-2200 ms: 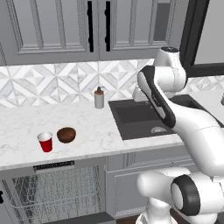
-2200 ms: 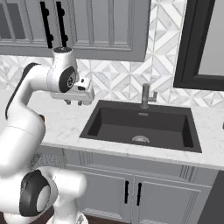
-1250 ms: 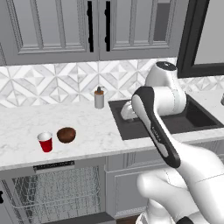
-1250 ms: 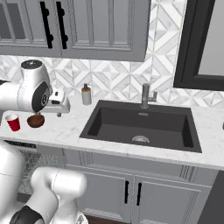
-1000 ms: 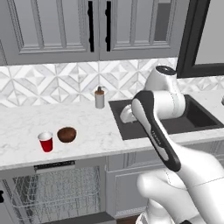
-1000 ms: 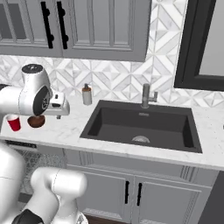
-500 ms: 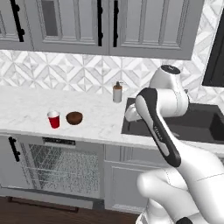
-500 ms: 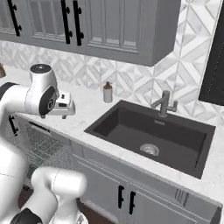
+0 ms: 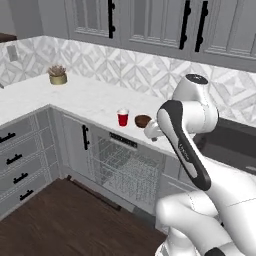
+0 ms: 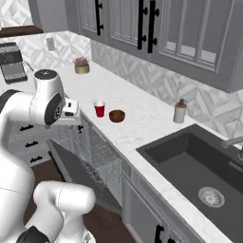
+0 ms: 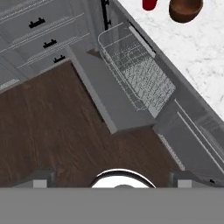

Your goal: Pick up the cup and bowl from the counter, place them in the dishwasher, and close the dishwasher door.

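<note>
The two-finger gripper [image 11: 112, 175] is held with its jaws apart, nothing between them. Ahead of it are seen the small red tapered cup [image 11: 149, 4] and round dark brown bowl [image 11: 185, 10]; the silver wire rack [image 11: 136, 72] is nearer.

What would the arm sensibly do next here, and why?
Probably swing the open gripper toward the cup. The cup and the bowl stand on the counter, nothing is held, and the dishwasher door is down with the rack showing.
</note>
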{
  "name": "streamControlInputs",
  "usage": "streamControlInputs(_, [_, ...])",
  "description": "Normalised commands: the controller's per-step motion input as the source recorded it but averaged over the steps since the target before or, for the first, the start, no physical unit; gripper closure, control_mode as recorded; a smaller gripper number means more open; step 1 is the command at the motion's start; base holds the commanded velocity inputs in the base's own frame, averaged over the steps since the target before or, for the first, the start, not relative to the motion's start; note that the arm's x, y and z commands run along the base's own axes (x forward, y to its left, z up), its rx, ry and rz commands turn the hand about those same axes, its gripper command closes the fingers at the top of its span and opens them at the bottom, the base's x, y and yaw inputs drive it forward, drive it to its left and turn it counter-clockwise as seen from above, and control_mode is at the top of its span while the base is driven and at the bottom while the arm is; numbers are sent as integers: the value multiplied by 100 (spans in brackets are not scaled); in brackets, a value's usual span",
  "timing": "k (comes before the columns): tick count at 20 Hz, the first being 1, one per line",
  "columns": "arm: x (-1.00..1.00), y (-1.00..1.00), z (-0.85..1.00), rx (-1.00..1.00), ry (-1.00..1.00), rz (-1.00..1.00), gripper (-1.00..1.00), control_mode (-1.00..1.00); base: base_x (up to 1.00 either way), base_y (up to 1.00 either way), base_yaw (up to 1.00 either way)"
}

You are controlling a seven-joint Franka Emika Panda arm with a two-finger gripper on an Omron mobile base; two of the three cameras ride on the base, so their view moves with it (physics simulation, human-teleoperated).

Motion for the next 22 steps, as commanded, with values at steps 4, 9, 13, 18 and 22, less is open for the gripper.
streamControlInputs(4, [0, 0, 0, 0, 0, 0, -100, 100, 56, -2, 42])
streamControlInputs(9, [0, 0, 0, 0, 0, 0, -100, 100, 81, -2, 18])
streamControlInputs(13, [0, 0, 0, 0, 0, 0, -100, 100, 10, -18, 14])
streamControlInputs(18, [0, 0, 0, 0, 0, 0, -100, 100, -17, -43, 16])
streamControlInputs(22, [0, 0, 0, 0, 0, 0, -100, 100, -1, -63, 15])
